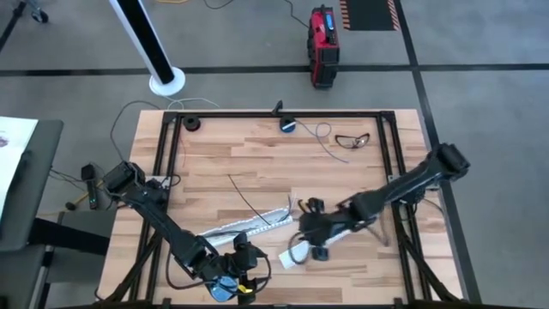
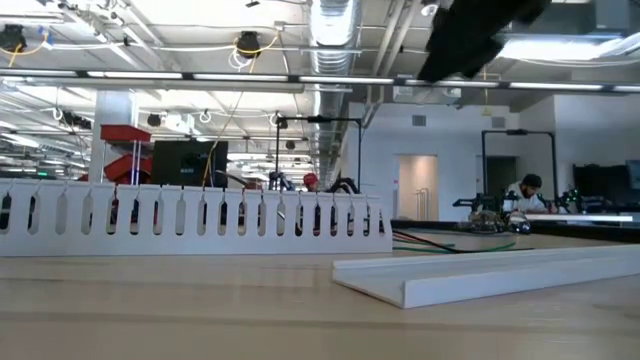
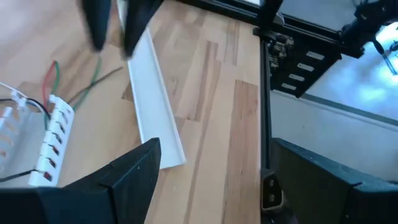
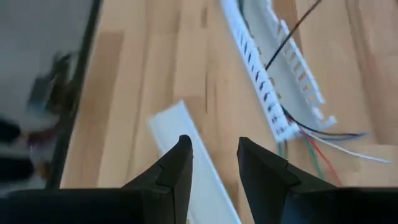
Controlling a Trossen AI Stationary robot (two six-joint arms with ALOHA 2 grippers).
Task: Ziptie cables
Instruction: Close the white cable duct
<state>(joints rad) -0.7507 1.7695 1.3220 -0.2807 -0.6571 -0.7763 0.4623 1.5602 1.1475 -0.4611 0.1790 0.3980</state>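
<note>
white strip [image 3: 152, 106] flat on table [image 3: 211, 112] | cables [image 3: 74, 84] beside slotted duct [image 3: 53, 140]

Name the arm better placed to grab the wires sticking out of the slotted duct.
Probably right: the right gripper, jaws open, faces the wires at the slotted duct. The left gripper sits near the table's front edge.

The floor [image 1: 480, 51] was grey concrete with dark lines; a red case [image 1: 323, 34] stood at upper centre – a white pole base [image 1: 166, 82] at upper left. Ceiling ducts [image 2: 335, 25] ran overhead.
</note>
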